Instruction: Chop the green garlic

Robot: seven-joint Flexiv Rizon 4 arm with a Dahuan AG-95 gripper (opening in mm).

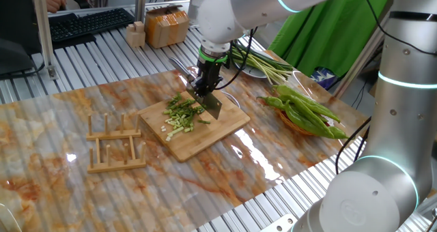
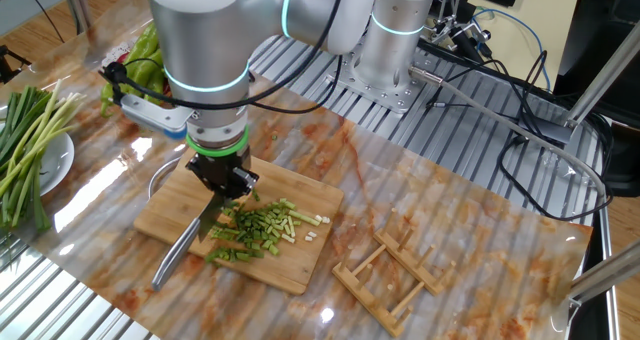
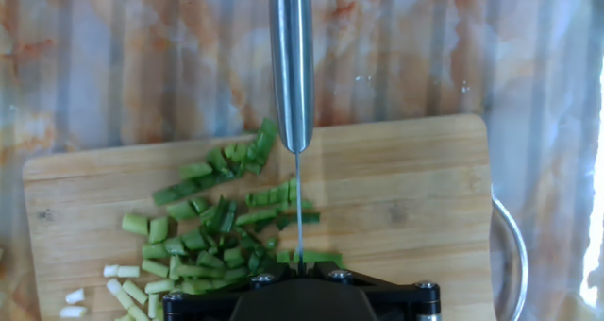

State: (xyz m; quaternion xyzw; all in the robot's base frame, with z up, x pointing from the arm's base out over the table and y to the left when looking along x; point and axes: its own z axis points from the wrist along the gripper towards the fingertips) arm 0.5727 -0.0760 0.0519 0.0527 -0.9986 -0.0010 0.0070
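The green garlic lies as many short cut bits on a wooden cutting board. It also shows in the other fixed view and in the hand view, with a few whitish bits at the pile's edge. My gripper is shut on a steel knife and holds it edge down over the pile. In the hand view the gripper sits at the bottom, and the knife runs straight away from it across the board.
Thick green peppers lie in a basket right of the board. Long uncut stalks lie on a plate behind it. A wooden rack stands left of the board. A metal rim curves past the board's edge. A box and a keyboard are farther back.
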